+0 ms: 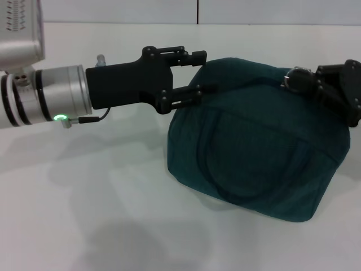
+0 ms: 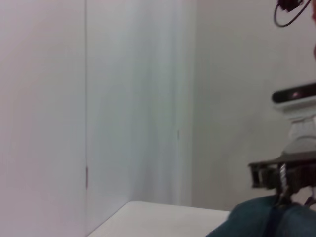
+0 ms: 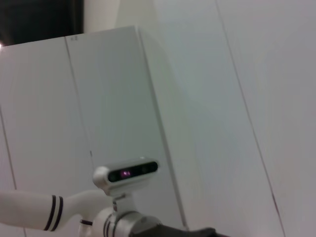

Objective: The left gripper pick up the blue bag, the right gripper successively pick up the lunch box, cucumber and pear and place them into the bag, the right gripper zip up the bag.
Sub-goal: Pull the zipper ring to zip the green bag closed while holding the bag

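The blue bag (image 1: 254, 147) sits on the white table (image 1: 84, 214), its top closed; a corner of the blue bag (image 2: 256, 222) also shows in the left wrist view. My left gripper (image 1: 200, 73) reaches in from the left and is part open on the bag's upper left end, one finger behind the fabric and one in front. My right gripper (image 1: 302, 82) is at the bag's top right, shut on the metal zip pull (image 1: 293, 77). The right gripper (image 2: 281, 175) also appears above the bag in the left wrist view. The lunch box, cucumber and pear are out of view.
Bare white table surrounds the bag in front and to the left. White wall panels (image 2: 123, 98) stand behind the table. The right wrist view shows the panels and part of the robot's white arm with its camera (image 3: 126, 174).
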Available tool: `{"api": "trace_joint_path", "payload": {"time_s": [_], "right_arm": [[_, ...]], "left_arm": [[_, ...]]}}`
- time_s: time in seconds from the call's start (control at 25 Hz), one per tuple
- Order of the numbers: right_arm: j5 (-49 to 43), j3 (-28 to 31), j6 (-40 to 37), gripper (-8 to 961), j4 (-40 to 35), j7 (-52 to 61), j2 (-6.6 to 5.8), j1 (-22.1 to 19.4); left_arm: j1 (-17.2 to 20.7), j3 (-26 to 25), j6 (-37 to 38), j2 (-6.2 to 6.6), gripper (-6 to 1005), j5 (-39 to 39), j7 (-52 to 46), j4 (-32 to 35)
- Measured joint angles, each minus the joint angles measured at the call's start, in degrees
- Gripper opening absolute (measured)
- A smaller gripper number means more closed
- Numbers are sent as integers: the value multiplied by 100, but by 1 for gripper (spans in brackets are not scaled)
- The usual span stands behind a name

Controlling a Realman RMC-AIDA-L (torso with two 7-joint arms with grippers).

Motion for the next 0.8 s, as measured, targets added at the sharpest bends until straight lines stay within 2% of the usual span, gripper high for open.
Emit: {"api": "trace_joint_path", "payload": {"time_s": [0.28,0.56,0.8], "right_arm": [[1,72,-234,6,-27,15,34,-356],[32,191,-542,7,3,50,42,-595],[27,233,-508,6,65,151,-58,-807]], "left_arm": [[6,2,117,17,543,84,-30,12],[2,-8,56,-49,537,305,0,-26],[12,0,-61,-91,532,356,17,-111]]}}
